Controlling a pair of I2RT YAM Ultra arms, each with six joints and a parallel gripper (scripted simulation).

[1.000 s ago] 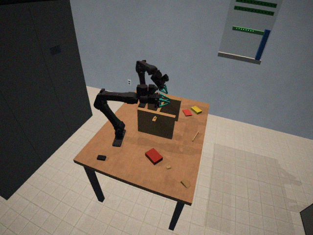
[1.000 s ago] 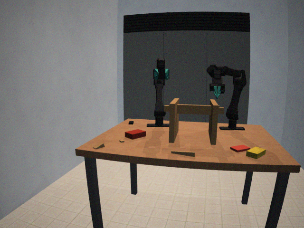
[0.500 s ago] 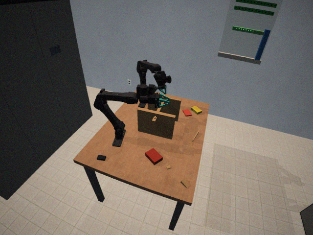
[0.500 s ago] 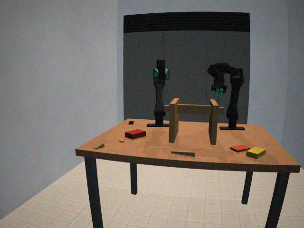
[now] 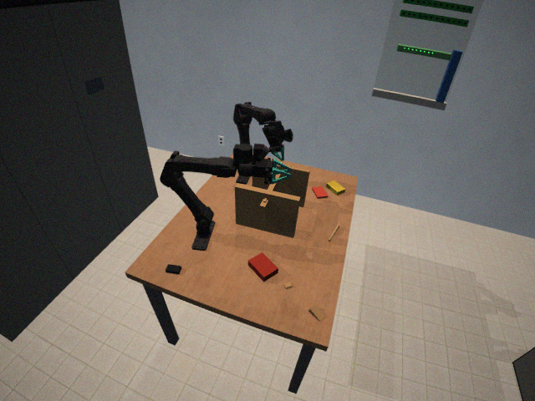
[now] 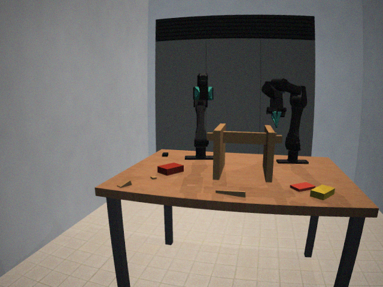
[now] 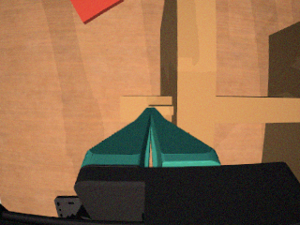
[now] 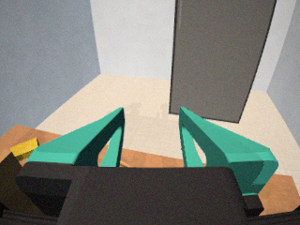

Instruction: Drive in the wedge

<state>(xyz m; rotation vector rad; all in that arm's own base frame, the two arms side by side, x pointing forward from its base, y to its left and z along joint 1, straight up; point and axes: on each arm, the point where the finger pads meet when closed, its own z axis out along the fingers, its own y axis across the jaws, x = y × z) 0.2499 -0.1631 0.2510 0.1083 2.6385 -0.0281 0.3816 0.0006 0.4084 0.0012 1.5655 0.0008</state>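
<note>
The matt, smooth tabletop (image 5: pixel 233 241) (image 6: pixel 191 197) (image 7: pixel 33 94) and boards (image 5: pixel 265 215) (image 6: pixel 219 154) (image 7: pixel 197 89) look like wood, the end effectors' fingers like plastic.

Two arms (image 5: pixel 185 190) (image 6: pixel 201 123) — two end boards (image 5: pixel 267 211) (image 6: pixel 219 151), one rail (image 5: pixel 271 186) (image 6: pixel 244 137) (image 7: pixel 258 110)

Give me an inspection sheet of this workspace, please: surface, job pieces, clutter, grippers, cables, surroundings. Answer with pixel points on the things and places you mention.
Surface: wooden table (image 5: pixel 216 267) (image 6: pixel 247 173) (image 7: pixel 37 94) (image 8: pixel 150 159), shadows across it.
Job's things: rail (image 6: pixel 244 137) (image 7: pixel 253 109) spans two upright end boards (image 5: pixel 266 211) (image 6: pixel 218 154) (image 7: pixel 197 56) (image 8: pixel 9 183); board tightness cannot be told.
Loose wood: long wedge (image 5: pixel 333 232) (image 6: pixel 230 193) lies on the table.
Clutter: red box (image 5: pixel 262 266) (image 6: pixel 170 168), red flat block (image 5: pixel 319 191) (image 6: pixel 302 186) (image 7: pixel 96 7), yellow block (image 5: pixel 335 187) (image 6: pixel 322 191) (image 8: pixel 24 148), black item (image 5: pixel 173 269) (image 6: pixel 165 154).
Left end effector (image 5: pixel 282 159) (image 6: pixel 276 126) (image 7: pixel 151 109): shut, empty, above rail's end.
Right end effector (image 5: pixel 289 173) (image 6: pixel 203 92) (image 8: pixel 152 110): partly open, empty.
Cables: nothing seen.
Surroundings: blue-grey wall (image 5: pixel 194 64) (image 6: pixel 77 92) (image 8: pixel 42 61), tiled floor (image 5: pixel 410 302) (image 6: pixel 231 247) (image 8: pixel 141 100).
</note>
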